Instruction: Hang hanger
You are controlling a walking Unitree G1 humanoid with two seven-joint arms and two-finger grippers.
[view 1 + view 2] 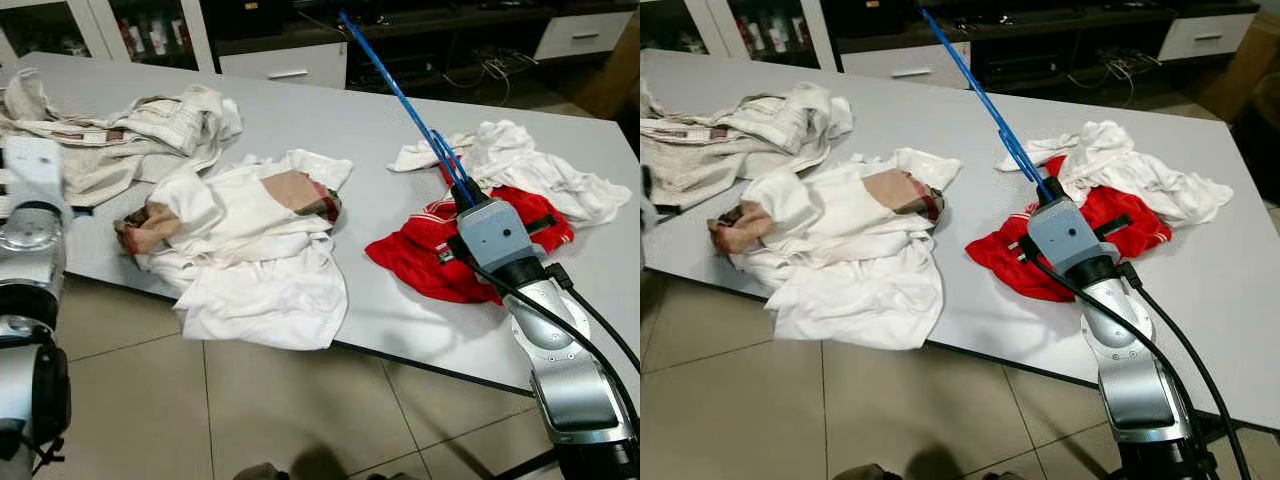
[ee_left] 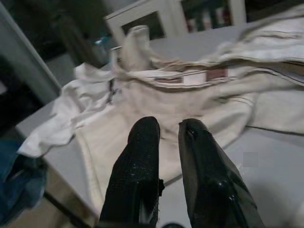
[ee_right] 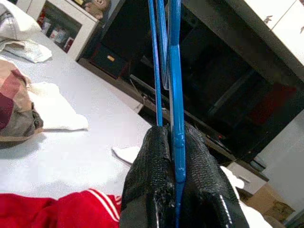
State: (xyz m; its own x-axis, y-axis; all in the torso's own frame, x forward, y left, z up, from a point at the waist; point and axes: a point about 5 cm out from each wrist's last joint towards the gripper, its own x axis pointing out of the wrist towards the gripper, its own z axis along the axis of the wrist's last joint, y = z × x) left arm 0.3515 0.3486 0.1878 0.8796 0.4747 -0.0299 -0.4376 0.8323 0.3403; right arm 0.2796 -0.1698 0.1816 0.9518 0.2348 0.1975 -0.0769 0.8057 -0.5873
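Note:
A blue plastic hanger (image 1: 400, 95) rises slanting up and away over the grey table (image 1: 380, 130), held at its lower end by my right gripper (image 1: 462, 192), which is shut on it. In the right wrist view the hanger (image 3: 172, 71) runs up from between the two black fingers (image 3: 152, 185). The gripper hovers above a red garment (image 1: 430, 250) at the table's right. My left arm (image 1: 30, 230) sits at the table's left edge; its gripper (image 2: 168, 137) points at a cream cloth (image 2: 190, 95) with the fingers nearly together and nothing between them.
A white pile with a plaid patch (image 1: 250, 240) hangs over the near table edge. A cream striped cloth (image 1: 110, 140) lies at the far left and a white garment (image 1: 540, 165) at the far right. Cabinets and dark shelves (image 1: 300, 40) stand behind. Tiled floor (image 1: 250, 410) lies in front.

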